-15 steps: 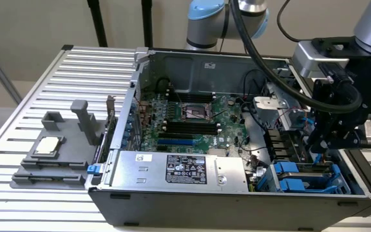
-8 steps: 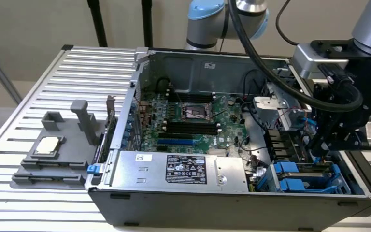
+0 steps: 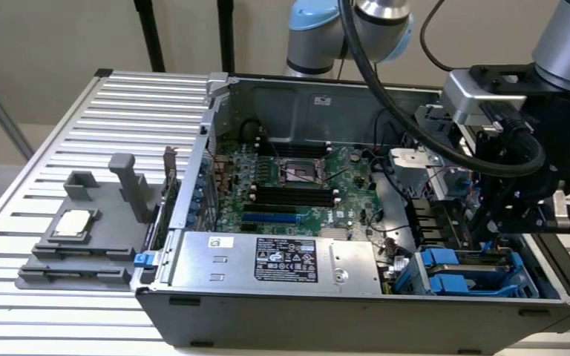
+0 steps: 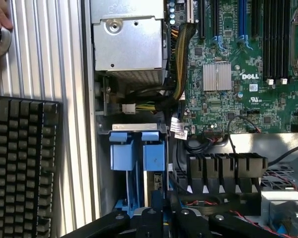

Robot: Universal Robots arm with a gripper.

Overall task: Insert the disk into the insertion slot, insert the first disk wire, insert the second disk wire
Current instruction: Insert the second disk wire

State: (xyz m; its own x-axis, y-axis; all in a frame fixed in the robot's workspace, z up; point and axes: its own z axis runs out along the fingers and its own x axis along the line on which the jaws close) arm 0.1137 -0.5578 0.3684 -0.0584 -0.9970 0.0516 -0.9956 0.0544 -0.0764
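Down in the insertion slot (image 3: 478,271), closed fingers (image 4: 161,210) seemingly grip the disk (image 4: 154,186) between blue rails

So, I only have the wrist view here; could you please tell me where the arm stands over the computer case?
Observer: At the exterior view's right end of the case, with the claw down at the insertion slot and its blue rails.
Operator: Thank you. Is anything beside the case?
Observer: Yes, a grey fixture sits on the slatted table, at the exterior view's left.
Operator: Is anything on it?
Observer: A small square chip lies in it.
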